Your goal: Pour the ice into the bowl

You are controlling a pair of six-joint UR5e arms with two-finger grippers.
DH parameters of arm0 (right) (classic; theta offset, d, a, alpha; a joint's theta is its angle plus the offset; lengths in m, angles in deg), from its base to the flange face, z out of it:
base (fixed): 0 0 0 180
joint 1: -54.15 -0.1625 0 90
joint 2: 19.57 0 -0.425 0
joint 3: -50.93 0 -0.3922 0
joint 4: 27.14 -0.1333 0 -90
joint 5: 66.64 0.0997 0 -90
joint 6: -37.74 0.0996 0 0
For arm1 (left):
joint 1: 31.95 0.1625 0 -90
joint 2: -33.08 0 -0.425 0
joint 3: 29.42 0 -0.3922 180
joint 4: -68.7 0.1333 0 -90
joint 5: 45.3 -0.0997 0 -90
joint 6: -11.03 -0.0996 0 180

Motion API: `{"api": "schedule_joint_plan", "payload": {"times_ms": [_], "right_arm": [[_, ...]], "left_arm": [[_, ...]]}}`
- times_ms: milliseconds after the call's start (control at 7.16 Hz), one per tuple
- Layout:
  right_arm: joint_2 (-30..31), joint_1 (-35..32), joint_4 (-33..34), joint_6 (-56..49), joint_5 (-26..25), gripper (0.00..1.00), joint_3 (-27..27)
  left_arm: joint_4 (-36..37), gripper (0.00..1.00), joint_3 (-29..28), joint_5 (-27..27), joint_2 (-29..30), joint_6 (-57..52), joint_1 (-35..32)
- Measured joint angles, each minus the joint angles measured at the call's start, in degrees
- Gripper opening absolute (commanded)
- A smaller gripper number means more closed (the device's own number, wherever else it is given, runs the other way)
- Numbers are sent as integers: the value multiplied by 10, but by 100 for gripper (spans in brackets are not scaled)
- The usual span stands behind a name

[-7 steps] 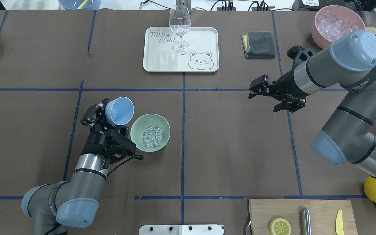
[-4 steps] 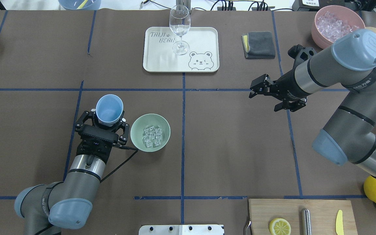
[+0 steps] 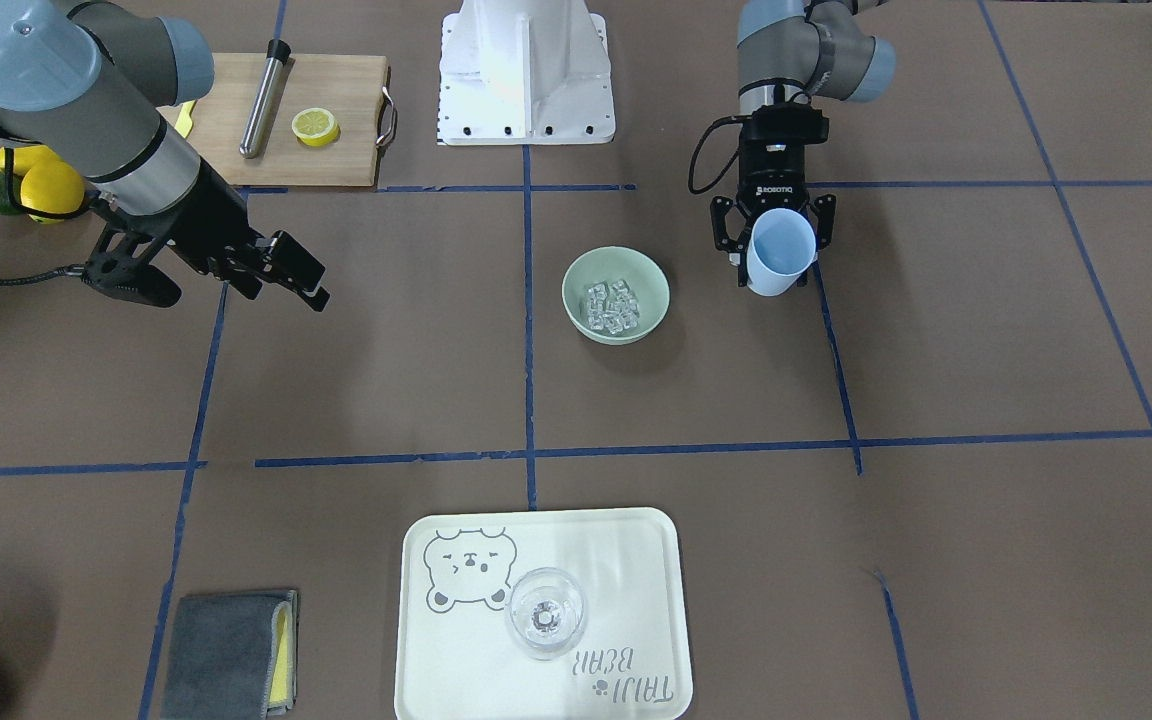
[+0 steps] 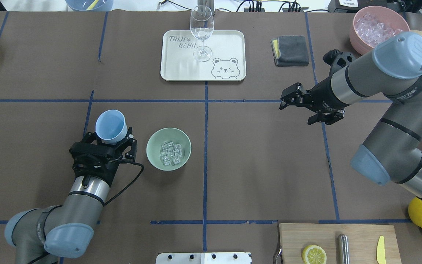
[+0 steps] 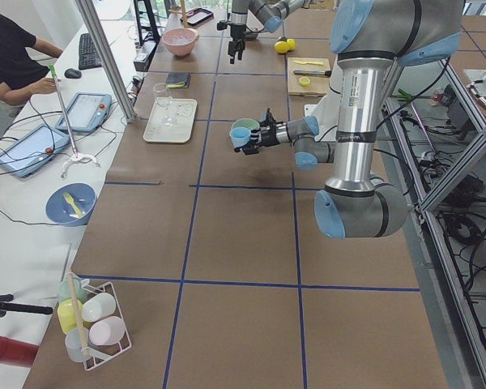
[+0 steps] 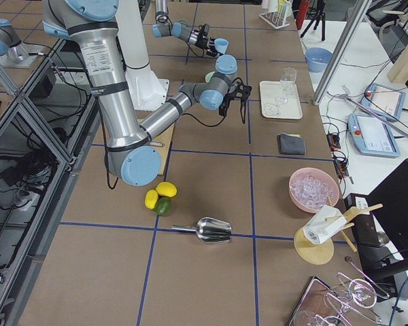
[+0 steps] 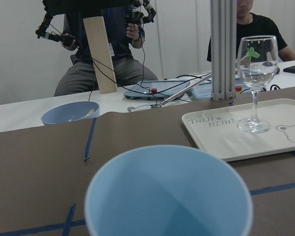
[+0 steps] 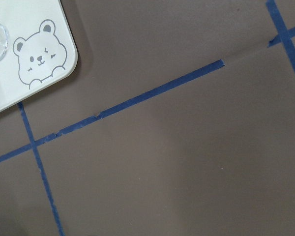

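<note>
While the pale blue plastic cup (image 4: 111,126) is gripped mouth-up between the fingers of the left end effector (image 4: 110,137), the small clear ice cubes (image 4: 170,153) are seen lying together in the bottom of the round pale mint-green bowl (image 4: 154,145), which stands on the brown paper-covered desk (image 4: 262,165). Read on the overhead view, the cup is placed at about 9 o'clock of the bowl, just beside it and not touching it. From the left wrist camera only plain blue is seen inside the cup. The right end effector (image 4: 283,102) is held well apart, between 2 and 3 o'clock of the bowl, its fingers spread with nothing between them. A clear stemmed wine glass (image 4: 201,31) is stood upright on the cream rectangular tray printed with a bear (image 4: 181,69), at roughly 1 o'clock of the bowl. A folded grey cloth (image 4: 291,50) lies at 3 o'clock of the tray, and a pink round tub of whitish lumps (image 4: 355,38) is set towards the 1 o'clock corner of the desk.
</note>
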Motion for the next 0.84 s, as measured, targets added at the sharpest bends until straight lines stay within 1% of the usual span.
{"api": "schedule_joint_plan", "payload": {"times_ms": [140, 279, 419, 559, 699, 838], "right_arm": [[0, 0, 0, 0, 0, 100, -1], [0, 0, 1, 0, 0, 100, 0], [0, 0, 1, -1, 0, 100, 0], [-1, 0, 1, -1, 0, 100, 0], [-2, 0, 1, -1, 0, 100, -1], [-3, 0, 1, -1, 0, 100, -2]], "left_arm": [[-19, 0, -4, -1, -35, 19, -1], [-80, 0, -19, -1, -69, 28, -1], [-181, 0, -46, -1, -101, 29, -1], [-317, 0, -93, -1, -134, 18, -1], [-431, 0, -149, -10, -156, -17, -1], [-493, 0, -193, -35, -161, -61, 0]]}}
